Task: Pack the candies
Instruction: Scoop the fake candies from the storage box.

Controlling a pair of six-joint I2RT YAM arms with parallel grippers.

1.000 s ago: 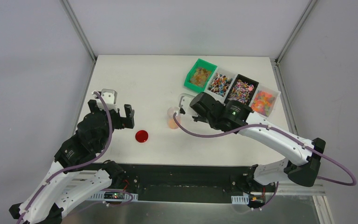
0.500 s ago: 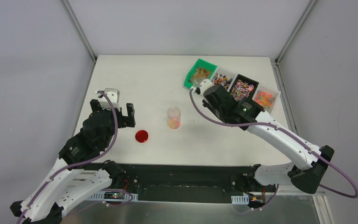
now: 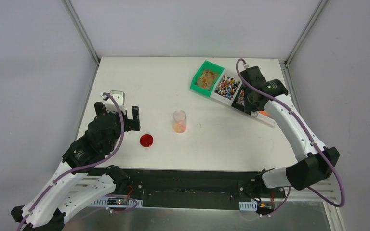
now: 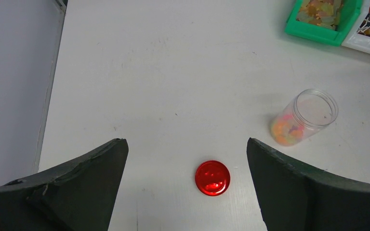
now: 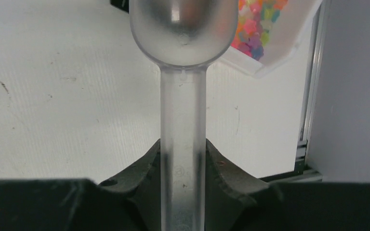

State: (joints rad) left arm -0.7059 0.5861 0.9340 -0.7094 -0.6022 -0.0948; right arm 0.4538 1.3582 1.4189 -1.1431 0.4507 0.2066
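1. Candies (image 3: pixel 226 85) seen from overhead fill a row of bins at the far right of the bench (image 3: pixel 139 82). Amber ones are in the green bin (image 3: pixel 206 78), multicoloured ones in the white bin (image 3: pixel 219 94) touching it. A few more lie at the bottom of the upright jar (image 3: pixel 179 121) mid-bench. The red lid (image 3: pixel 147 140) lies flat, apart from the jar. The left hand (image 3: pixel 117 110) hovers near the lid, fingers spread wide. The right hand (image 3: pixel 248 102) hangs over the bins further right, hiding most of them.
2. Left wrist view: the left hand (image 4: pixel 185 149) is spread with nothing between its fingers. The lid (image 4: pixel 212 177) lies on the bench just beyond them, and the jar (image 4: pixel 304 117) to the right has pink-orange candies (image 4: pixel 286 132) in its base.
3. Right wrist view: the right hand (image 5: pixel 183 159) is pressed together on the handle of the clear scoop (image 5: pixel 183 96). The scoop's bowl is near a corner of the clear bin (image 5: pixel 289 43), which holds bright mixed candies (image 5: pixel 257 19).
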